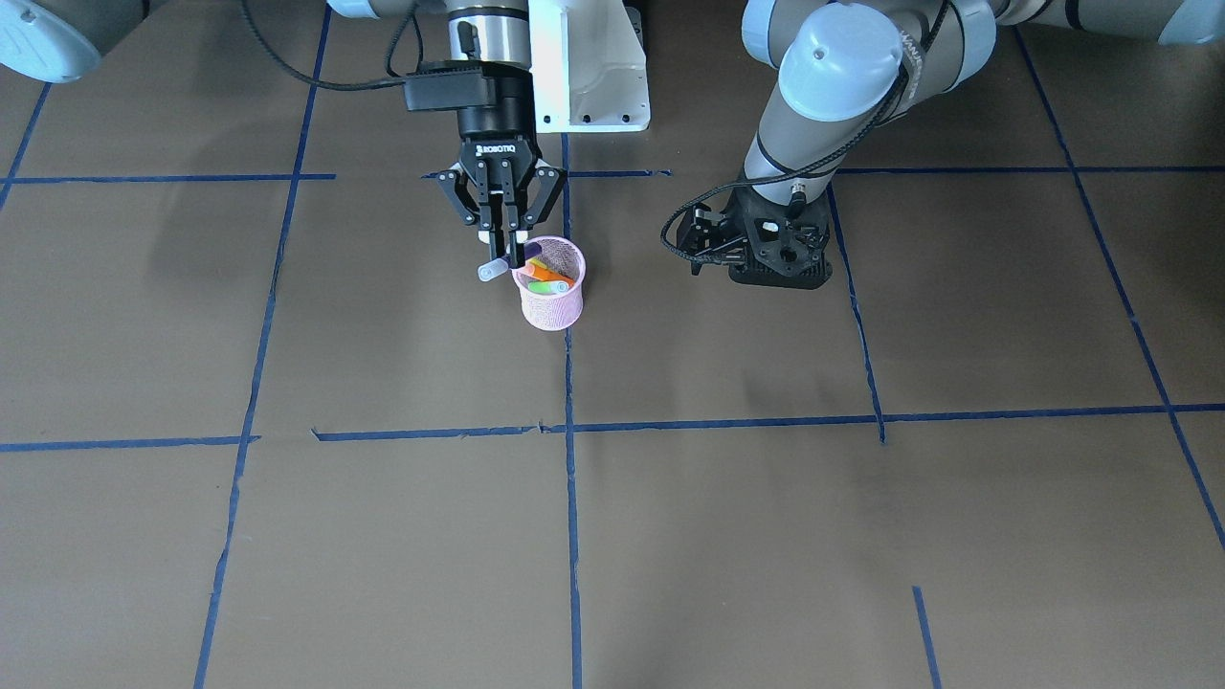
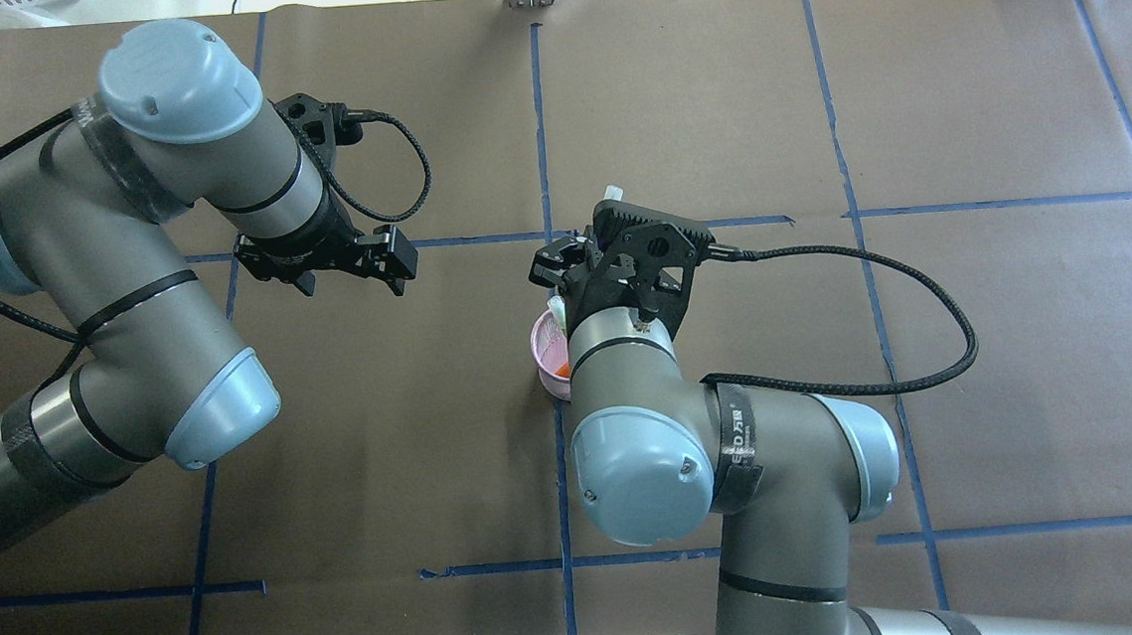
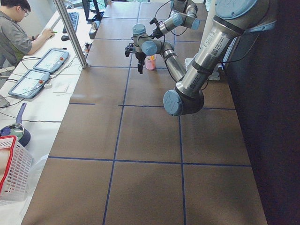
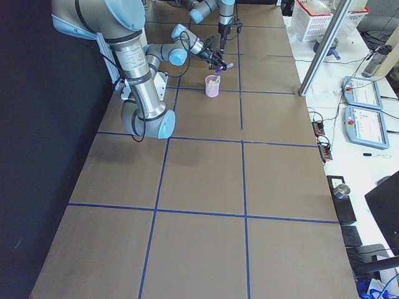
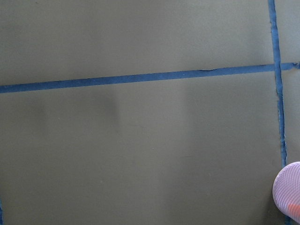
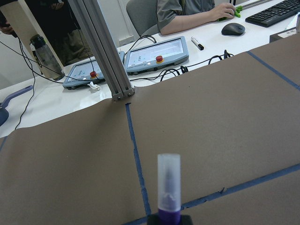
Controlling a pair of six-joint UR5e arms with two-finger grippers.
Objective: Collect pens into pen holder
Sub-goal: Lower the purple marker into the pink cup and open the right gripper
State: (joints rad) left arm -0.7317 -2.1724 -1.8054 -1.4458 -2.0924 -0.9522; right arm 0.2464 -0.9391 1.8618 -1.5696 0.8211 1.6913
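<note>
Three in the pink cup [image 1: 553, 308]: orange pen [image 1: 552, 273], green pen [image 1: 547, 286], yellow pen. Right gripper [image 1: 507, 251] pinches the purple pen [image 1: 498, 268] over it; left gripper [image 1: 699, 244] open and empty.

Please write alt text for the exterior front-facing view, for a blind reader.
The right gripper holds a purple pen slanted at the rim of a pink mesh cup containing an orange pen, a green pen and a yellow pen. The left gripper hovers nearby.

Robotics lab: tape-gridded table [image 1: 727, 536], teach pendants [image 6: 158, 52], person [image 6: 183, 14] at keyboard [image 6: 276, 11]
</note>
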